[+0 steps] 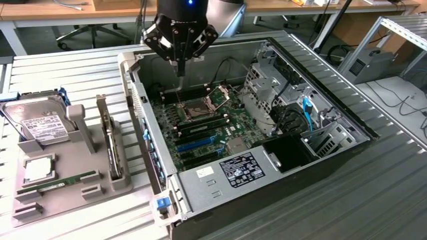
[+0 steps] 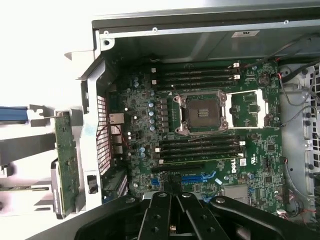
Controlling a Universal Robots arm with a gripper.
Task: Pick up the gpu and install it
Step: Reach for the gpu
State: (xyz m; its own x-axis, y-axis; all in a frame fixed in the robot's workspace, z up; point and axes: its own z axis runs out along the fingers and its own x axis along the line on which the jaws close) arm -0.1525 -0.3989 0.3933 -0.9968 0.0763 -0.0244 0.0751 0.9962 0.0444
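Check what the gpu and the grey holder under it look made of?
gpu: circuit board, likely fibreglass laminate, matte face dotted with small components. The pale bracket at one end looks like bare metal with a dull sheen. Grey holder: uniform matte grey with moulded slots, probably plastic; can't rule out painted metal.

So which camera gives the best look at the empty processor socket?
The wrist view: it looks straight down into the CPU socket, unobstructed. The exterior view shows it from a slant, inside the computer case.
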